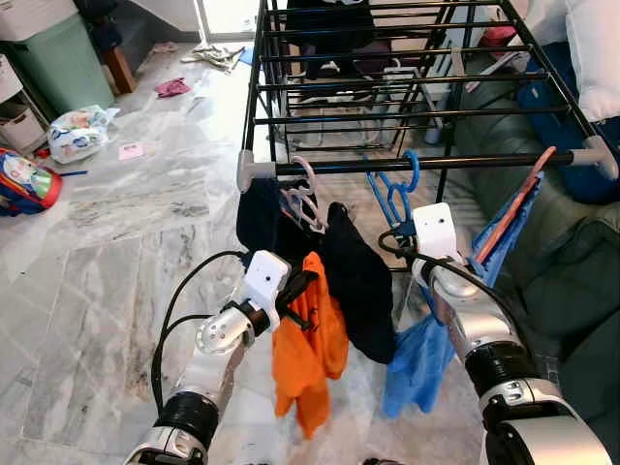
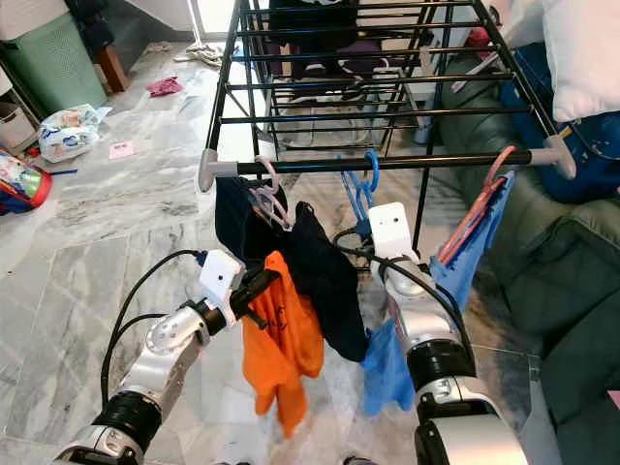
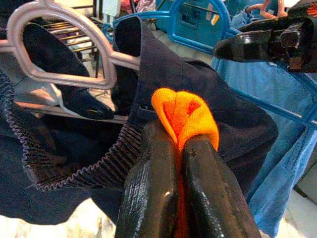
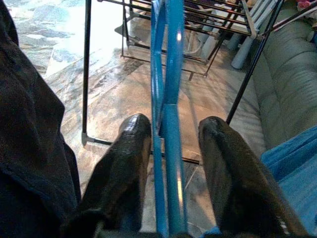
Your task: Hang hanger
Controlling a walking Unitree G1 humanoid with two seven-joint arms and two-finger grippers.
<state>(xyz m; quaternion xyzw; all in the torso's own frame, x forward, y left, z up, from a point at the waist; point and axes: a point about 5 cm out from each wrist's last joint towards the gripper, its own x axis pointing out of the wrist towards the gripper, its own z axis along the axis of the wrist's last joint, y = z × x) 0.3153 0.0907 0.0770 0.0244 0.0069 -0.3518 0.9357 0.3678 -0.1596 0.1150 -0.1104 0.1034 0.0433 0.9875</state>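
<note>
Black metal drying rack (image 1: 407, 163): three plastic hangers – pink (image 1: 306, 194), blue (image 1: 392, 194), coral (image 1: 513, 203); left claw (image 3: 181, 148) clamped on orange knit garment (image 1: 308, 339); right claw (image 4: 171, 144) open around blue hanger

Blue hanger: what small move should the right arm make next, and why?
Probably close the right gripper on the blue hanger and lift it. Its hook already sits over the rack's front bar, and the fingers stand open on either side of the hanger.

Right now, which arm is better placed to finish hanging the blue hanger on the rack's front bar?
Right. The right gripper straddles the blue hanger, whose hook is already at the front bar. The left gripper is shut on the orange garment, lower down.
</note>
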